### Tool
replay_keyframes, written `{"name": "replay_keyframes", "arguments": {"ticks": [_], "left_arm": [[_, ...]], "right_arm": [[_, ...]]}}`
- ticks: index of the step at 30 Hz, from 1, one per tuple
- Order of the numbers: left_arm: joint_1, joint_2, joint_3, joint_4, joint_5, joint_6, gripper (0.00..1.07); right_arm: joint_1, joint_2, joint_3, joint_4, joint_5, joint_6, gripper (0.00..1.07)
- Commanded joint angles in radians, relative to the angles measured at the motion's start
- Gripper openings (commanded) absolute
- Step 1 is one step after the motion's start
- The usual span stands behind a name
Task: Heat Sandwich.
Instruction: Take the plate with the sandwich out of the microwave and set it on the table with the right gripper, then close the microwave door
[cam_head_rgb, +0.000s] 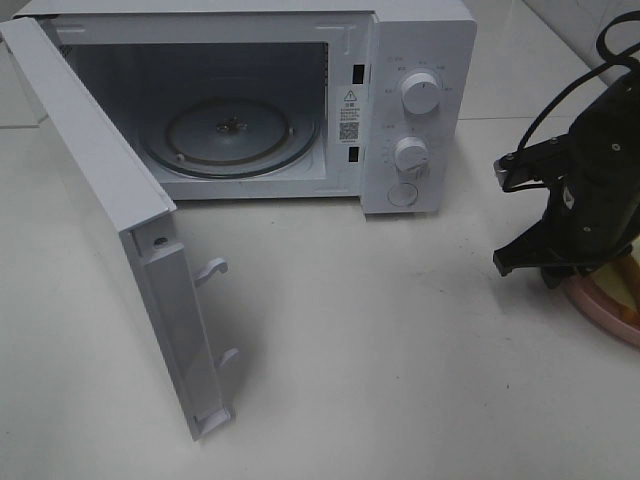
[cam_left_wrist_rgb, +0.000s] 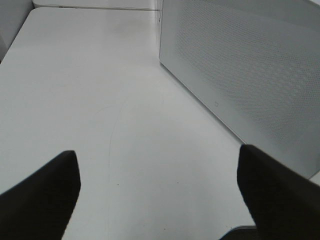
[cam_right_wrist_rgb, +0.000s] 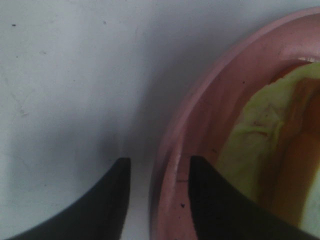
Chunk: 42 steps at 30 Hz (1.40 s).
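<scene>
The right gripper's (cam_right_wrist_rgb: 156, 200) fingers (cam_right_wrist_rgb: 220, 210) straddle the pink plate's (cam_right_wrist_rgb: 200, 115) rim, with the sandwich (cam_right_wrist_rgb: 270, 145) lying on it.

Sandwich (cam_right_wrist_rgb: 260, 135) on plate (cam_head_rgb: 600, 300), right of microwave (cam_head_rgb: 420, 60).

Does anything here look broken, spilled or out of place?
Nothing stands out. The microwave stands with its door swung open and the turntable bare. The sandwich lies on the pink plate, with no spill visible.

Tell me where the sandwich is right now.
The sandwich lies on the pink plate at the far right edge of the high view, on the table right of the microwave; the right gripper straddles the plate's rim.
</scene>
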Motion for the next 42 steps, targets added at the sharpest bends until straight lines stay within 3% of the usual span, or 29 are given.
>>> {"name": "replay_keyframes", "arguments": {"ticks": [1,2,4,14,29,34,42], "left_arm": [[-0.006,-0.007,0.001,-0.001,-0.013,-0.006,0.81],[-0.006,-0.007,0.001,-0.001,-0.013,-0.006,0.81],[-0.006,-0.007,0.001,-0.001,-0.013,-0.006,0.81],[-0.006,-0.007,0.001,-0.001,-0.013,-0.006,0.81],[-0.006,-0.007,0.001,-0.001,-0.013,-0.006,0.81],[-0.006,-0.007,0.001,-0.001,-0.013,-0.006,0.81],[-0.006,-0.007,0.001,-0.001,-0.013,-0.006,0.81]], "right_arm": [[-0.004,-0.011,-0.012,0.033,0.004,-0.009,0.61],[-0.004,-0.025,-0.015,0.062,0.005,-0.011,0.68],[-0.004,-0.048,-0.015,0.082,0.005,-0.016,0.71],[-0.004,-0.166,-0.034,0.152,0.048,-0.022,0.71],[-0.004,-0.184,-0.333,0.494,0.556,-0.393,0.71],[-0.004,-0.184,-0.388,0.503,0.624,-0.413,0.71],[-0.012,-0.184,-0.391,0.5,0.723,-0.428,0.71]]}}
